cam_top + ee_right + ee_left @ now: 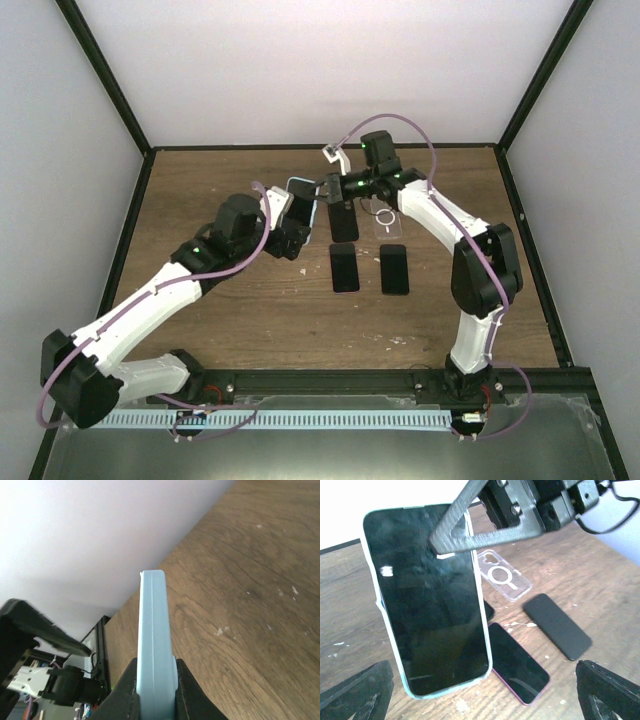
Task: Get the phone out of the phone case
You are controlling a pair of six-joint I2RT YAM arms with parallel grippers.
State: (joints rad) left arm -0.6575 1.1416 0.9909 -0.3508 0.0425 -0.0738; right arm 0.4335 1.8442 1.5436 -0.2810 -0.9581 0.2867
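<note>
A phone with a black screen sits in a light blue case. It stands tilted, with its lower end well above the wooden table. My right gripper is shut on its upper end. In the right wrist view the case shows edge-on, pinched between the two black fingers. One right finger crosses the top of the screen in the left wrist view. My left gripper is wide open and holds nothing. Its fingertips stand far to either side of the phone's lower end. In the top view the left gripper is just left of the phone.
A clear case with a ring lies flat behind the held phone. A black phone with a purple edge and a black slab lie to the right. The top view shows them mid-table, with another dark phone.
</note>
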